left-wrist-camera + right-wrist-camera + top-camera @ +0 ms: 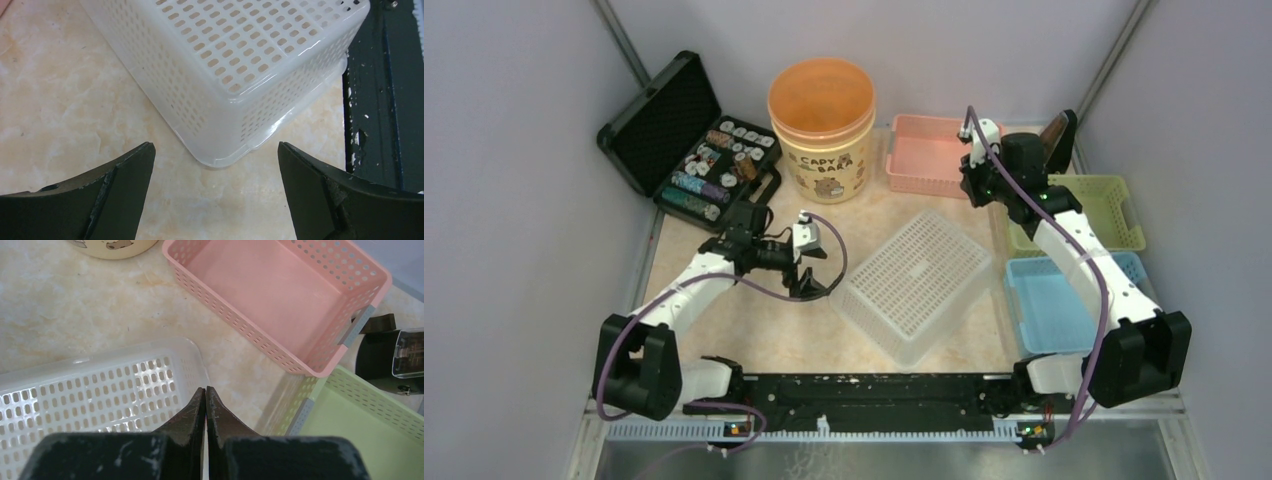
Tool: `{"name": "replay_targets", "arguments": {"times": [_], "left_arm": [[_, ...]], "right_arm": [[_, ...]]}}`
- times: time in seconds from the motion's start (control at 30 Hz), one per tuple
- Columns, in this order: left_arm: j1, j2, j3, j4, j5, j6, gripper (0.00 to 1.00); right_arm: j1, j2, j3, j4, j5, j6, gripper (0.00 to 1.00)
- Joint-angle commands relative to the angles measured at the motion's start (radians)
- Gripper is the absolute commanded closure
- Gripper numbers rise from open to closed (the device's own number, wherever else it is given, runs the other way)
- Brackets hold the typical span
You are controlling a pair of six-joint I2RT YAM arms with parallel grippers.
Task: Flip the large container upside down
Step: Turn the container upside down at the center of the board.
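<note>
The large container is a white perforated basket [914,285] lying on the table's middle with its base up and its rim down on the surface. My left gripper [809,285] is open and empty, low at the basket's left corner. In the left wrist view the basket's corner [240,50] sits just beyond the wide-apart fingers of that gripper [215,146], not touching them. My right gripper [972,185] is shut and empty, raised at the back right. In the right wrist view its gripper [205,389] hangs over the basket's far corner [75,390].
An orange-lidded cream tub [824,130] and an open black case [694,140] of small items stand at the back left. A pink basket [929,150] is at the back, green [1114,210] and blue [1049,300] baskets at the right. A black rail [874,395] runs along the near edge.
</note>
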Motion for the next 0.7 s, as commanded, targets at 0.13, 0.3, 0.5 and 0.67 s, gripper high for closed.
{"name": "replay_targets", "arguments": {"times": [0.13, 0.3, 0.5, 0.67], "left_arm": [[-0.006, 0.079, 0.096, 0.045, 0.099, -0.105, 0.01], [-0.045, 0.096, 0.035, 0.152, -0.029, -0.13, 0.01], [-0.112, 0.126, 0.035, 0.175, -0.072, -0.115, 0.01], [-0.18, 0.152, 0.038, 0.197, -0.135, -0.1, 0.01]], "right_arm": [[-0.015, -0.009, -0.034, 0.064, 0.009, 0.014, 1.0], [-0.016, 0.004, -0.049, 0.063, -0.003, 0.005, 1.0], [-0.019, 0.05, -0.053, 0.043, -0.004, -0.004, 0.98], [-0.029, 0.075, -0.054, 0.02, -0.032, -0.015, 0.55]]}}
